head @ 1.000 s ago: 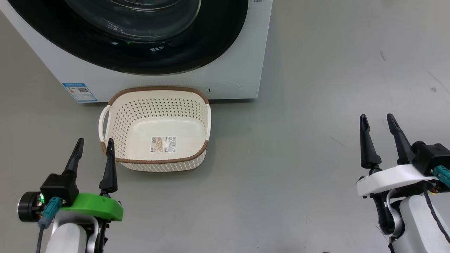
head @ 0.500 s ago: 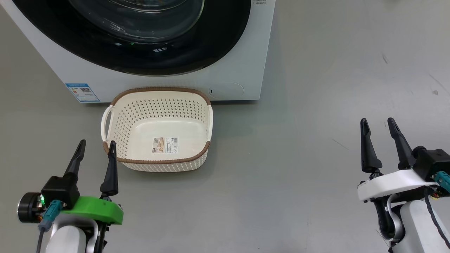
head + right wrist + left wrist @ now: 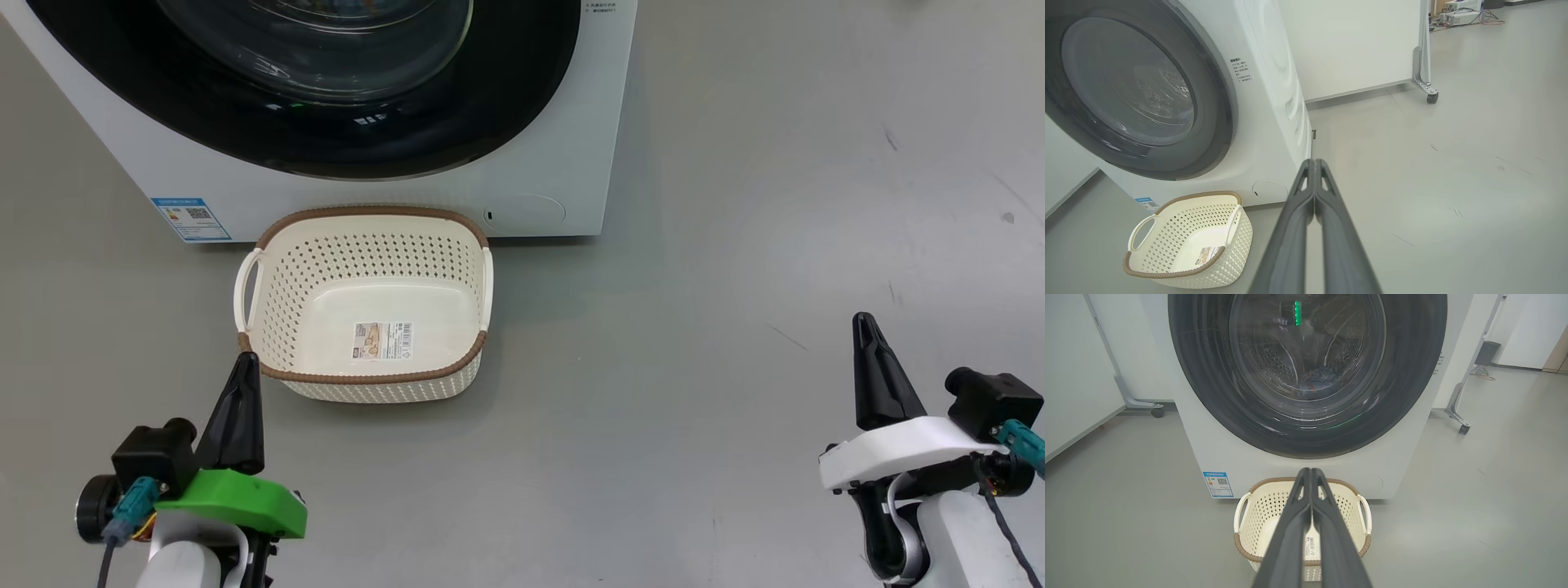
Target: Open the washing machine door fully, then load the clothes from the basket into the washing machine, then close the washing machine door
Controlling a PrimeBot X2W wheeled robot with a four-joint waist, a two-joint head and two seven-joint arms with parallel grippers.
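The white washing machine (image 3: 571,188) stands at the top of the head view, and the washing machine door (image 3: 506,106) sits flush against its front. Through the door glass in the left wrist view a bluish bundle of clothes (image 3: 1316,377) lies inside the drum. The cream basket (image 3: 367,377) sits on the floor against the machine's front, holding nothing but a sticker. My left gripper (image 3: 245,363) is shut and empty, just off the basket's near left corner. Far off at the lower right, my right gripper (image 3: 864,327) is shut and empty above bare floor.
Wheeled stand legs with castors (image 3: 1461,426) flank the machine, and another castor (image 3: 1431,97) stands behind it to the right. White panels line the back. Open grey floor (image 3: 694,367) stretches between the basket and my right gripper.
Both grippers have gone from open to shut. Both have drawn back a little toward the bottom of the head view. The basket has not moved.
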